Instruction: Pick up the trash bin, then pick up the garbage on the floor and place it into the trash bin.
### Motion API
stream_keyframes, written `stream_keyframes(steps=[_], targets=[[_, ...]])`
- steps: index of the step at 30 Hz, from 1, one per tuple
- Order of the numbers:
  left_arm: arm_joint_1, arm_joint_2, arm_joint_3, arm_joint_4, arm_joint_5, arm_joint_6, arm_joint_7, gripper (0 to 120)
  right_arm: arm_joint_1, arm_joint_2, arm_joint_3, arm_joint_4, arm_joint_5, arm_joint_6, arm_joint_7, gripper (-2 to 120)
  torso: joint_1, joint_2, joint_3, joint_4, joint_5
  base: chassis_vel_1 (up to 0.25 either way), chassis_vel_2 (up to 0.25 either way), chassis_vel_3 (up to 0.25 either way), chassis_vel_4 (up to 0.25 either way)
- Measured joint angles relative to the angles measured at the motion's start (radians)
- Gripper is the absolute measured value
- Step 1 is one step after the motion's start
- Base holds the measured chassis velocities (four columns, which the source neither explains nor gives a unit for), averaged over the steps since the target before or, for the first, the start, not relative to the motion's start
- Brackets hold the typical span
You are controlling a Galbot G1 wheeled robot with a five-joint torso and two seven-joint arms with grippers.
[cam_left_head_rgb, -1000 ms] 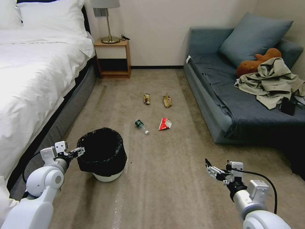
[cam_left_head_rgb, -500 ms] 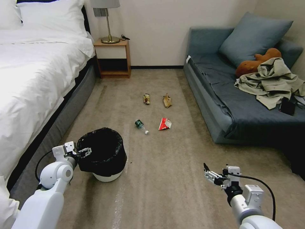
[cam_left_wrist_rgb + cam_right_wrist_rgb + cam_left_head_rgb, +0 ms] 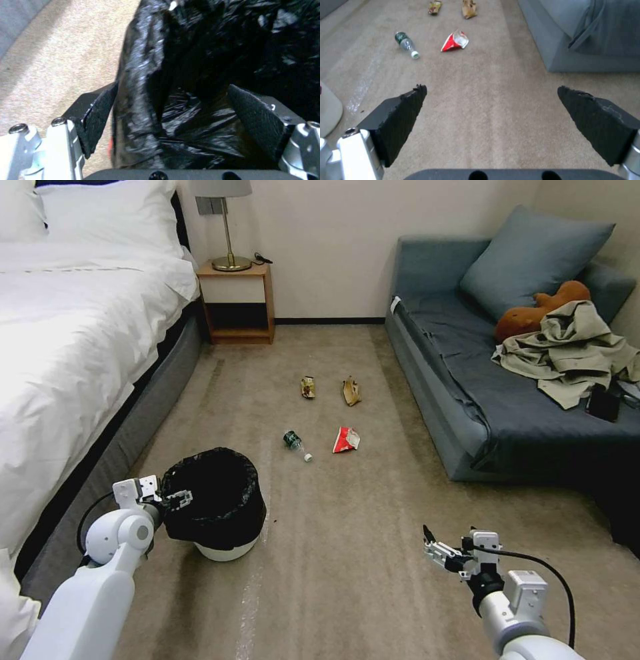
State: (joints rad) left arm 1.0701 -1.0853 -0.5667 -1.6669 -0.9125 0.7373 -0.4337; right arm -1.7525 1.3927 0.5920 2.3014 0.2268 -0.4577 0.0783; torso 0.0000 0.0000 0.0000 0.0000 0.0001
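On the carpet beside the bed, the left gripper (image 3: 179, 497) straddles the bag-lined rim of the trash bin (image 3: 215, 503) with fingers spread, the garbage (image 3: 327, 417) lies mid-floor, and the right gripper (image 3: 432, 545) hovers, fingers apart.

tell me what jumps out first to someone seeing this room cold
The trash bin with its black liner stands on the carpet beside the bed, the left gripper straddling its rim, fingers open. Four litter pieces lie mid-floor: a bottle, a red-white wrapper, a gold-brown wrapper and crumpled brown paper. The right gripper hovers open, low near the sofa.
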Motion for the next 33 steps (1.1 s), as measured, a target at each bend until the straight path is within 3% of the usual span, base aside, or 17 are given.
stream_keyframes(steps=[8, 11, 15, 17, 19, 21, 24, 26, 33], targets=[[-0.013, 0.001, 0.019, 0.019, -0.025, 0.000, -0.016, 79, -0.008, 0.003, -0.001, 0.002, -0.007, 0.000, -0.001, 100, 0.000, 0.000, 0.000, 0.0000, -0.0001, 0.000, 0.000, 0.000, 0.000], [-0.014, 0.002, 0.023, 0.030, -0.025, 0.000, -0.017, 59, -0.011, 0.003, 0.002, 0.003, -0.007, 0.000, -0.001, 100, 0.000, 0.000, 0.000, 0.0000, -0.0001, 0.000, 0.000, 0.000, 0.000], [-0.013, 0.004, 0.023, 0.035, -0.024, 0.000, -0.016, 50, -0.011, 0.004, 0.002, 0.003, -0.007, -0.001, -0.001, 100, 0.000, 0.000, 0.000, 0.0000, -0.0002, 0.000, 0.000, 0.000, 0.000], [-0.013, 0.007, 0.024, 0.042, -0.023, 0.000, -0.011, 38, -0.010, 0.008, -0.001, 0.002, -0.010, -0.004, -0.001, 100, 0.000, 0.000, 0.000, 0.0000, -0.0001, 0.000, 0.000, 0.000, 0.000], [-0.013, 0.008, 0.023, 0.043, -0.023, 0.000, -0.009, 36, -0.010, 0.009, -0.002, 0.002, -0.010, -0.004, -0.002, 100, 0.000, 0.000, 0.000, 0.0000, -0.0001, 0.000, 0.000, 0.000, 0.000], [-0.011, 0.009, 0.022, 0.048, -0.021, 0.000, -0.003, 23, -0.010, 0.013, -0.007, 0.002, -0.013, -0.005, -0.002, 100, 0.000, 0.000, 0.000, 0.0000, -0.0001, 0.000, 0.000, 0.000, 0.000], [-0.010, 0.010, 0.020, 0.051, -0.020, -0.001, 0.001, 16, -0.010, 0.015, -0.009, 0.001, -0.014, -0.005, -0.002, 100, 0.000, 0.000, 0.000, 0.0001, -0.0001, 0.000, 0.000, 0.000, 0.000], [-0.005, 0.011, 0.016, 0.059, -0.018, -0.002, 0.010, 4, -0.012, 0.021, -0.016, 0.000, -0.018, -0.006, -0.002, 100, 0.000, 0.000, 0.000, 0.0002, 0.0001, 0.000, 0.000, 0.000, 0.000], [0.006, 0.011, 0.009, 0.064, -0.006, -0.006, 0.033, 1, -0.019, 0.032, -0.025, 0.000, -0.030, -0.007, -0.003, 100, 0.000, 0.000, 0.000, -0.0001, 0.0001, 0.000, 0.000, 0.000, 0.000]])
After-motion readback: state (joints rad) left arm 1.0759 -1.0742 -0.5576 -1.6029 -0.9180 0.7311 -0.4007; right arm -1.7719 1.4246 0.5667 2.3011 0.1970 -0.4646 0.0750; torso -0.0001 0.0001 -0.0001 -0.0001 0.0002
